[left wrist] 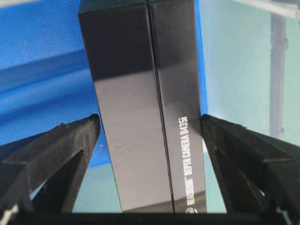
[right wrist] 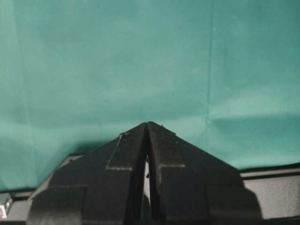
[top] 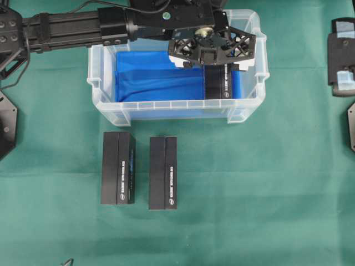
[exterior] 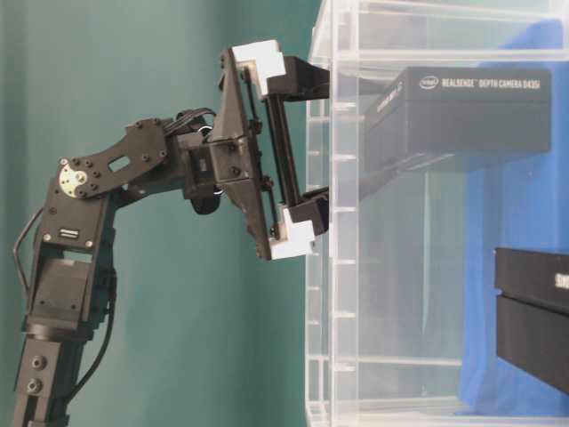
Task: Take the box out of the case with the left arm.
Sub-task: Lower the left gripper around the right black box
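Note:
The case [top: 166, 106] is a clear tub lined with a blue sheet [top: 150, 77], at the top centre of the overhead view. One black box [top: 223, 83] leans at the case's right end. My left gripper [top: 213, 58] reaches down into the case over the box's upper end. In the left wrist view the box [left wrist: 150, 117] fills the gap between the fingers [left wrist: 70, 140], and both tips touch its sides, spread wide. My right gripper [right wrist: 147, 125] is shut on nothing above bare green cloth; it rests at the right edge [top: 343, 55].
Two more black boxes [top: 117, 168] [top: 163, 173] lie side by side on the green cloth in front of the case. The case's clear walls [exterior: 373, 267] surround the box on all sides.

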Robot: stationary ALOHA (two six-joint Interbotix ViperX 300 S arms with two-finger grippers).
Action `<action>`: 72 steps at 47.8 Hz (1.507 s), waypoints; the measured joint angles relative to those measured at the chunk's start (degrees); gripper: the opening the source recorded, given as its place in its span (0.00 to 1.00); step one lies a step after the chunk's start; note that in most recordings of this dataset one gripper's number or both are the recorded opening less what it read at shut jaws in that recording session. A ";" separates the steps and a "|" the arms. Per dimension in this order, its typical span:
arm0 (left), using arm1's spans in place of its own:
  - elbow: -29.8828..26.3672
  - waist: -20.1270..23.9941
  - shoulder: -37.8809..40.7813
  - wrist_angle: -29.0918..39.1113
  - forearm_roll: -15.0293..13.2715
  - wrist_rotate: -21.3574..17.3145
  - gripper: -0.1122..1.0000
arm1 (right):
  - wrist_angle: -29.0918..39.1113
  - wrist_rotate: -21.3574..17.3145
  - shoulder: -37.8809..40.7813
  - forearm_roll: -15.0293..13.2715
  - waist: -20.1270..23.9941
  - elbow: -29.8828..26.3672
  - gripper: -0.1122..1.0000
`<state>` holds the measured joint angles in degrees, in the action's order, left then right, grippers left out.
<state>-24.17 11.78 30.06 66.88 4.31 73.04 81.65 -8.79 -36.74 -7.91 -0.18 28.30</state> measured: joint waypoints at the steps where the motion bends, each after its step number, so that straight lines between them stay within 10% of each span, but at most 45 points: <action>1: 0.00 -0.09 0.09 -0.09 0.00 0.00 0.89 | 0.00 0.00 0.00 -0.09 0.00 0.00 0.13; 72: 2.20 0.00 1.14 -3.96 -0.97 1.41 0.67 | 0.00 0.18 0.09 -0.09 0.00 -0.09 0.13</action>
<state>-21.97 11.78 31.20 62.93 3.34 74.44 81.65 -8.61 -36.65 -8.00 -0.18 28.21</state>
